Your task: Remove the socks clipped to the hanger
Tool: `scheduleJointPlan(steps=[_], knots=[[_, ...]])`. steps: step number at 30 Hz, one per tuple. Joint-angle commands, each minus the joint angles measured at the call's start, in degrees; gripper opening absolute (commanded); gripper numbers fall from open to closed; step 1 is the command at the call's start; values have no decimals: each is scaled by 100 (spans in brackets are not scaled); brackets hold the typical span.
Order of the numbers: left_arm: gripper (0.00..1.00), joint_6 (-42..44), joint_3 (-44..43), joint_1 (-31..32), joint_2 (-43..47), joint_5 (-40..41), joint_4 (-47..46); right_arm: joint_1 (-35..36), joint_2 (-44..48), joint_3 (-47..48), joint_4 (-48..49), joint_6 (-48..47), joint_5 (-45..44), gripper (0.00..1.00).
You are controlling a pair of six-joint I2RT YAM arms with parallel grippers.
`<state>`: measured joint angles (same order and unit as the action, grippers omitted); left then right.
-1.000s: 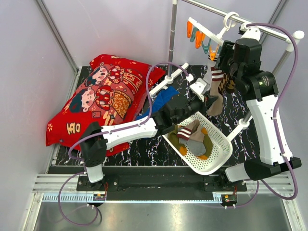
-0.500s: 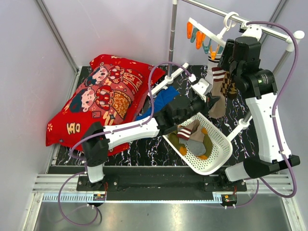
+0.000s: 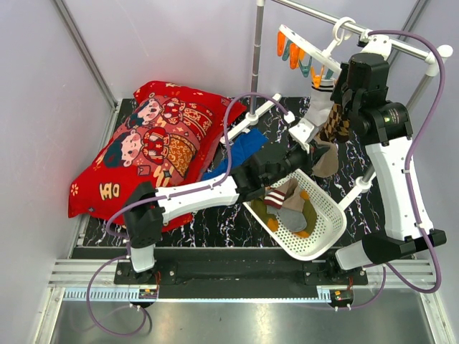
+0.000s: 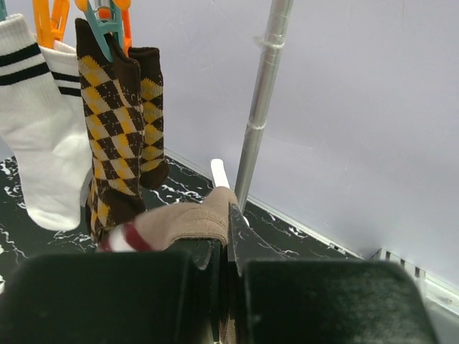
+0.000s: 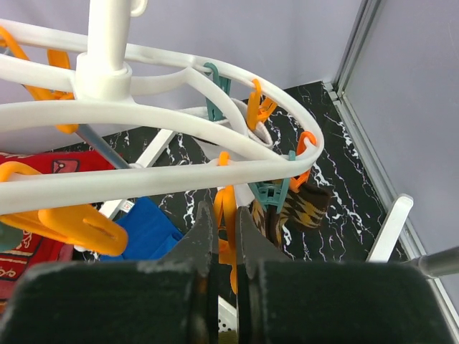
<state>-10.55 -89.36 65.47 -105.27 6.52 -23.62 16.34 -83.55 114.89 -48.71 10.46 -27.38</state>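
Left gripper [image 4: 224, 233] is clamped tight on a tan sock [image 4: 188, 218]. Right gripper [image 5: 226, 229] is pinching an orange peg [image 5: 226, 203] on the hanger [image 5: 104, 75]. Brown argyle socks [image 4: 115, 122] and white striped socks [image 4: 39, 136] hang clipped there.

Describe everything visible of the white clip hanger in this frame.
The hanger is white plastic: concentric oval rings round a central stem, its hook over the metal rail. It hangs tilted. Orange and teal pegs dangle from the rings; some hold brown checked socks and white banded socks. The right claw is closed on one orange peg.
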Motion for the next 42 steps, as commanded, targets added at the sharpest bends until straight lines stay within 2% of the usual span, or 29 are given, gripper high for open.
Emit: scheduleJointPlan(steps=[1, 6, 9, 10, 16, 20, 22, 23, 26, 27, 30, 31, 33, 37, 41, 42], knots=[[0, -263, 348, 27, 173, 69, -407, 1, 67, 183, 248, 113, 92, 0], [1, -597, 1244, 176, 534, 59, -556, 1, 172, 139, 318, 500, 531, 0], [12, -808, 1877, 238, 640, 209, -626, 10, 198, 139, 371, 817, 672, 0], [20, -852, 2157, 255, 666, 226, -679, 1, 216, 139, 397, 983, 707, 0], [40, -1020, 2730, 317, 806, 209, -987, 10, 383, -168, 853, 1652, 1094, 0], [57, -1046, 2933, 387, 1061, 340, -891, 1, 418, -230, 968, 1810, 1103, 0], [62, -1011, 2986, 518, 1184, 681, -724, 1, 418, -222, 986, 1863, 1155, 0], [71, -993, 3003, 554, 1219, 797, -697, 1, 427, -213, 986, 1889, 1190, 0], [83, -1002, 3179, 686, 1351, 1219, -618, 1, 471, -265, 1012, 1960, 1226, 0], [91, -1054, 3266, 704, 1395, 1272, -609, 10, 480, -300, 1004, 1986, 1217, 0], [99, -1081, 3268, 765, 1553, 1631, -312, 1, 532, -371, 1004, 2144, 1182, 0], [99, -1029, 3128, 870, 1580, 2129, -136, 1, 533, -397, 1012, 2197, 1165, 0], [99, -705, 3083, 958, 1580, 2545, -125, 10, 559, -432, 1047, 2285, 1173, 0], [99, -221, 2698, 950, 1362, 2784, -328, 1, 568, -467, 1126, 2461, 1322, 0], [99, 9, 2074, 696, 1115, 2390, -117, 1, 585, -512, 1267, 2619, 1516, 0], [99, -17, 1985, 521, 1080, 2049, -108, 1, 585, -512, 1276, 2628, 1559, 0]])
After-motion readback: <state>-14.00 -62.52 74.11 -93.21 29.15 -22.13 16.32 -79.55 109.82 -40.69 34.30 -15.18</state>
